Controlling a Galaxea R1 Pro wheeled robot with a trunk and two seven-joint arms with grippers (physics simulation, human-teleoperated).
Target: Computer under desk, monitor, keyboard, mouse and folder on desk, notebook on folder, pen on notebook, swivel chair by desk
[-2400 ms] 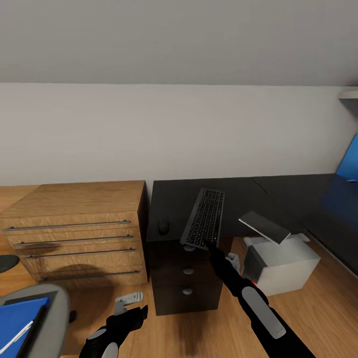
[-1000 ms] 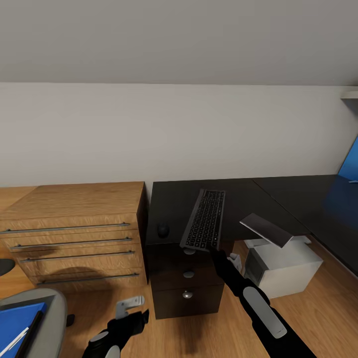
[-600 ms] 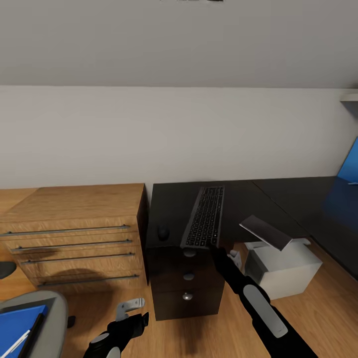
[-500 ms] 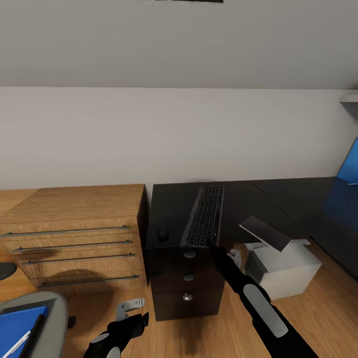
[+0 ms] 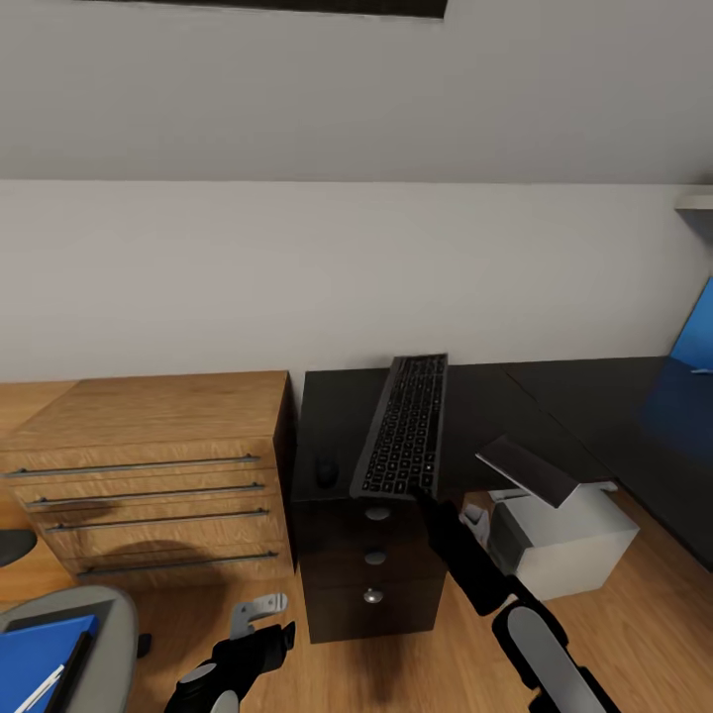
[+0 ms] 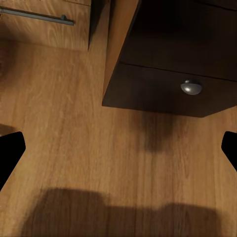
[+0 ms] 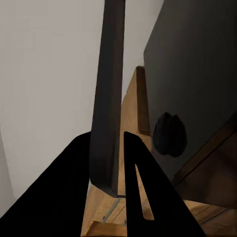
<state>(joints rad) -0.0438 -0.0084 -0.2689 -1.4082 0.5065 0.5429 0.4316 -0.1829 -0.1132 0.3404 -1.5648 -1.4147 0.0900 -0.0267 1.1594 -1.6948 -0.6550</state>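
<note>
Right gripper [image 5: 421, 492]: closed on the near end of the keyboard [image 5: 403, 426]; in the right wrist view its two dark fingers [image 7: 136, 168] sit tight on either side of the keyboard's edge [image 7: 107, 94].
Keyboard: held up off the surface [image 5: 337, 416], tilted, its far end pointing to 12 o'clock toward the wall.
Mouse [image 5: 325, 472]: small and black, on the surface at 9 o'clock of the keyboard's near end, apart from it; a dark oval in the right wrist view [image 7: 169, 134].
Drawer unit [image 5: 371, 564]: black, under the surface, round silver knobs down its front; one knob shows in the left wrist view [image 6: 191, 87].
Left gripper [image 5: 259, 611]: low over the wood floor [image 6: 74, 148], at 7 o'clock of the drawer unit, fingers spread apart and holding nothing.
Computer [image 5: 560, 540]: light-grey tower on the floor at 3 o'clock of the drawer unit, a dark flat panel [image 5: 527, 470] lying tilted on top.
Swivel chair [image 5: 94, 644]: at 8 o'clock, bottom corner; the blue folder [image 5: 30, 663] lies on its seat with the pen [image 5: 40, 686] across it.
Wood chest [image 5: 149, 465]: at 9 o'clock of the surface, a narrow gap from its side.
</note>
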